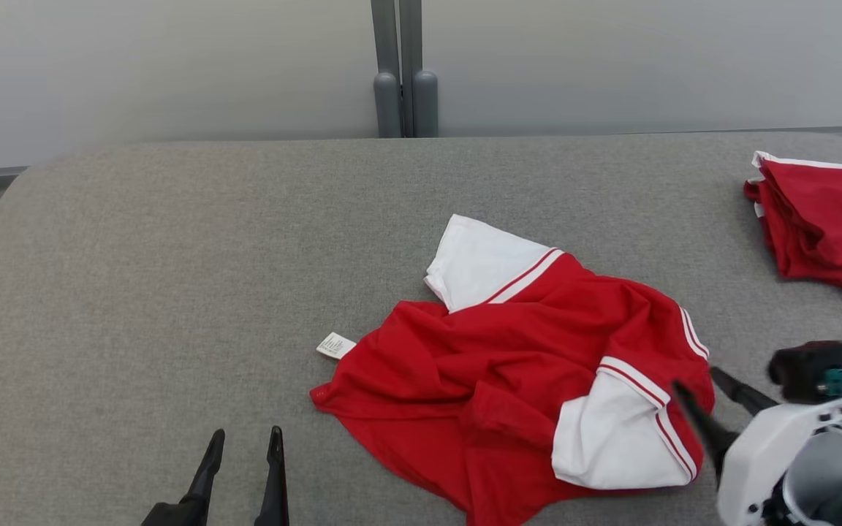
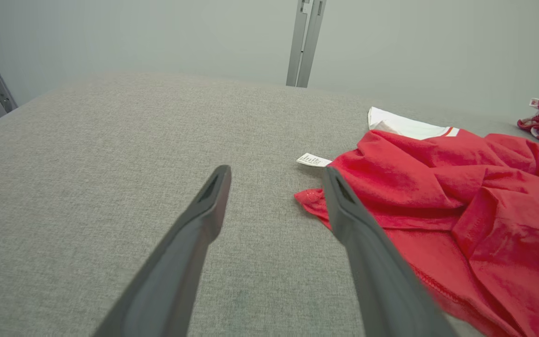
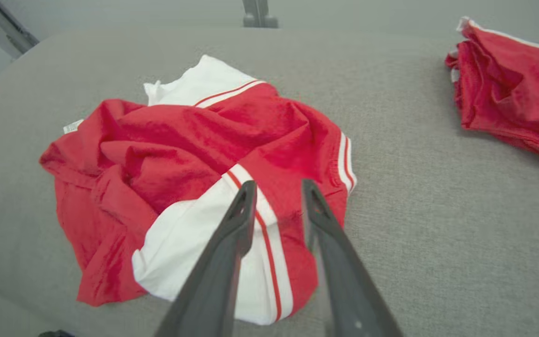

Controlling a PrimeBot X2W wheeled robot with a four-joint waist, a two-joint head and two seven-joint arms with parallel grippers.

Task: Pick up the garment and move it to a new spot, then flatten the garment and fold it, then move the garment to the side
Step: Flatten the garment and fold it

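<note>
Crumpled red-and-white jersey garment (image 1: 531,372): mid-right on grey cloth-covered desk (image 1: 172,292). Fingers of right gripper (image 1: 695,378) parted, empty, at its right edge; left gripper (image 1: 246,433) likewise parted, idle. Advised: pinch a thick fold, lift straight.

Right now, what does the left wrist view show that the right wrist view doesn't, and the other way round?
Left wrist view: the left gripper, open, above a wide bare stretch of the grey table, near the hem corner of the red and white garment.
Right wrist view: the right gripper, open, poised over the white sleeve with red stripes, and the garment's whole crumpled outline.
Both: that garment, its white label, the second red garment toward the right, and the grey post at the back.
</note>
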